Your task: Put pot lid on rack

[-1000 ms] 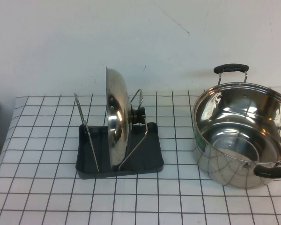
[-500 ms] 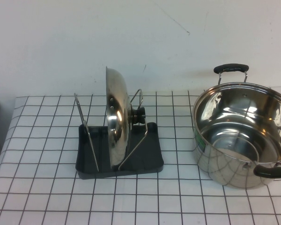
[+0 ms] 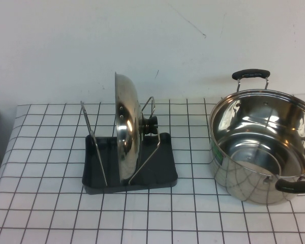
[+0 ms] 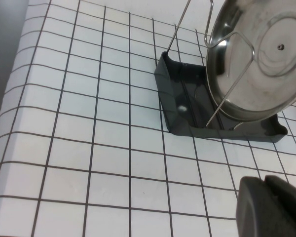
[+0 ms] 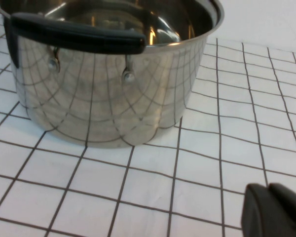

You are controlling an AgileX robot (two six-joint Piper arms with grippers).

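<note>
On the checked bench (image 3: 40,203), the pot lid (image 3: 126,133) stood on edge in the rack (image 3: 162,173), leaning between its wire loops, knob facing three o'clock toward the steel pot (image 3: 264,147). Neither arm showed from above; the left claw (image 4: 274,207) and right claw (image 5: 274,210) appeared only as dark corners, both shut on nothing.

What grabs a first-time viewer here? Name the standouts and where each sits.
The shiny pot lid stands on edge between the wire loops of the dark rack, left of centre on the checked table. To its right sits a large open steel pot with black handles. Neither arm shows in the high view; the left gripper and right gripper only peek into their wrist views, away from the lid.
</note>
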